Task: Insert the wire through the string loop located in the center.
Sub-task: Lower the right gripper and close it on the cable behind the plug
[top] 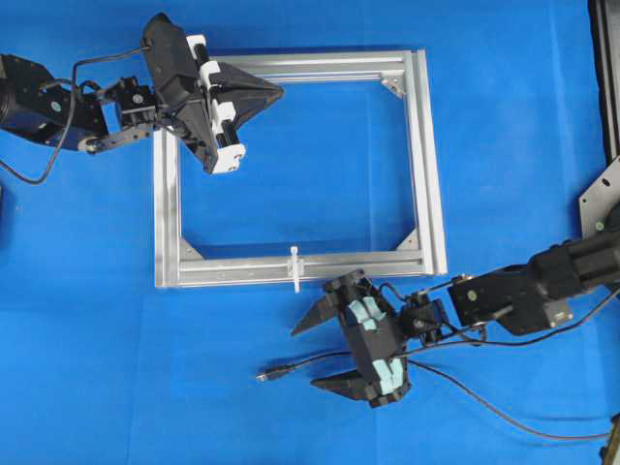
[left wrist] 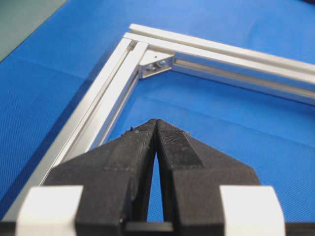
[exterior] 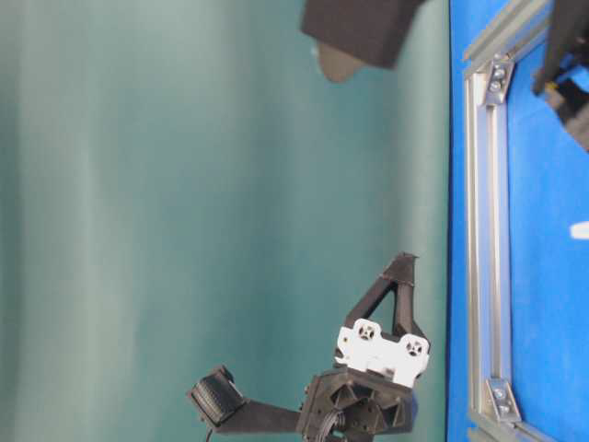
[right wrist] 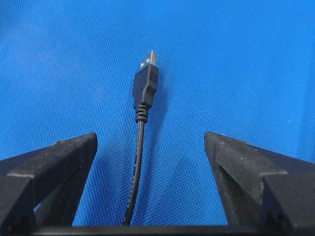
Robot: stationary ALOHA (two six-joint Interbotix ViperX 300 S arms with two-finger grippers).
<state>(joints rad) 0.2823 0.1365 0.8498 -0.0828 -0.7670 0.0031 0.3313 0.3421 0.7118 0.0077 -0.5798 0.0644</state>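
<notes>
Wire (top: 320,363) lay on the blue tabletop (top: 87,368) near its lower edge. At the aluminium frame's (top: 426,174) upper-left corner, the left gripper (top: 276,92) sat fully closed, empty. The string loop (top: 294,268) rested on the frame's lower bar. The right gripper (top: 317,354) straddled the wire, jaws spread wide.

wire (top: 320,362): far end leaves the overhead view at its right edge; middle stretch hidden under the right gripper (top: 320,355).
string loop (top: 294,268): too small to resolve its opening.

Blue mat (top: 504,126) on tabletop — teal-grey backdrop (exterior: 184,184) behind, even light.
</notes>
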